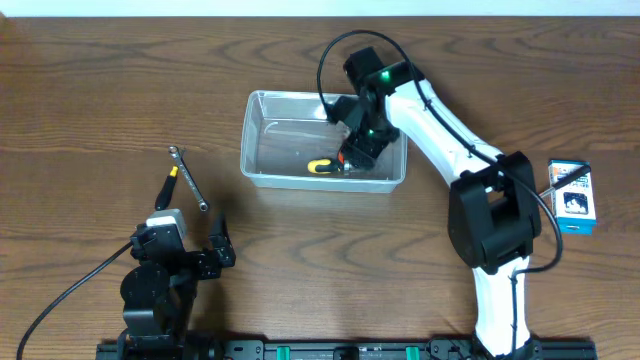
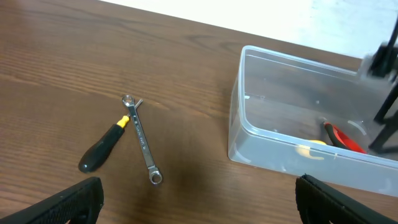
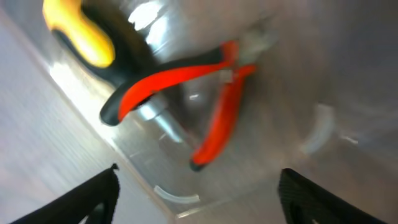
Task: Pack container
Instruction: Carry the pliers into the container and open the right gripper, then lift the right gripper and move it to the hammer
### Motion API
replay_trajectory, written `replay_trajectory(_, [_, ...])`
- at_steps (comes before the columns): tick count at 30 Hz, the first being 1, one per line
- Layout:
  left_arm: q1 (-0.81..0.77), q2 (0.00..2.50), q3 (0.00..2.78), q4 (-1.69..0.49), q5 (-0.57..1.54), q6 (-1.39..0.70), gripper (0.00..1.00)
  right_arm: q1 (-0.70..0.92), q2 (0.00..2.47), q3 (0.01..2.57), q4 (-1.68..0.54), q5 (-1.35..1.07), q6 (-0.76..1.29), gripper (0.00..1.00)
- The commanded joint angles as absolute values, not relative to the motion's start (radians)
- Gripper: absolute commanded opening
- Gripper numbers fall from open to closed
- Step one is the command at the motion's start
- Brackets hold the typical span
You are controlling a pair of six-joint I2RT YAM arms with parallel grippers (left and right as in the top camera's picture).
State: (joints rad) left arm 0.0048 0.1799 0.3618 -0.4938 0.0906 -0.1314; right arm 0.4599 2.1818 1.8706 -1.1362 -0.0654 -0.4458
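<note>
The clear plastic container (image 1: 262,150) stands at the table's middle back; it also shows in the left wrist view (image 2: 261,134). Inside lie red-handled pliers (image 3: 214,106) and a yellow-and-black screwdriver (image 1: 322,166) (image 3: 84,37). My right gripper (image 1: 356,152) (image 3: 196,193) is open inside the container, just above the pliers, holding nothing. On the table left of the container lie a silver wrench (image 1: 188,179) (image 2: 142,138) and a second black-and-yellow screwdriver (image 1: 168,185) (image 2: 102,148), crossing near their far ends. My left gripper (image 1: 215,248) (image 2: 199,202) is open and empty, near the front edge.
A small blue-and-white cardboard box (image 1: 572,195) lies at the right side of the table, beside the right arm. The wood table (image 1: 100,90) stretches bare behind the container.
</note>
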Motion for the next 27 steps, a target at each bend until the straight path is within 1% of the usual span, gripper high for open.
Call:
replay_trajectory(1, [0.006, 0.181, 0.384, -0.493, 0.093, -0.136, 0.98, 0.441, 1.998, 1.993, -1.134, 0.101, -0.242, 0.97])
replay_trajectory(2, [0.006, 0.181, 0.384, -0.493, 0.093, -0.136, 0.98, 0.434, 1.964, 2.014, -1.134, 0.160, -0.168, 0.99])
replay_trajectory(5, [0.006, 0.181, 0.384, -0.493, 0.093, -0.136, 0.98, 0.377, 1.835, 2.043, -1.151, 0.316, 0.153, 0.99])
replay_trajectory(8, [0.006, 0.181, 0.384, -0.493, 0.093, -0.136, 0.98, 0.284, 1.728, 2.043, -1.270, 0.326, 0.508, 0.99])
replay_trajectory(10, [0.006, 0.181, 0.384, -0.493, 0.093, -0.136, 0.98, 0.214, 1.683, 2.041, -1.387, 0.327, 0.696, 0.99])
replay_trajectory(14, [0.006, 0.181, 0.384, -0.493, 0.093, -0.136, 0.98, 0.103, 1.658, 2.022, -1.531, 0.328, 0.820, 0.99])
replay_trajectory(17, [0.006, 0.181, 0.384, -0.493, 0.093, -0.136, 0.98, 0.037, 1.663, 1.974, -1.572, 0.325, 0.840, 0.99])
replay_trajectory(20, [0.006, 0.181, 0.384, -0.493, 0.093, -0.136, 0.98, -0.007, 1.663, 1.887, -1.550, 0.307, 0.842, 0.99])
replay_trajectory(27, [0.006, 0.181, 0.384, -0.493, 0.093, -0.136, 0.98, -0.127, 1.663, 1.630, -1.399, 0.150, 0.883, 0.99])
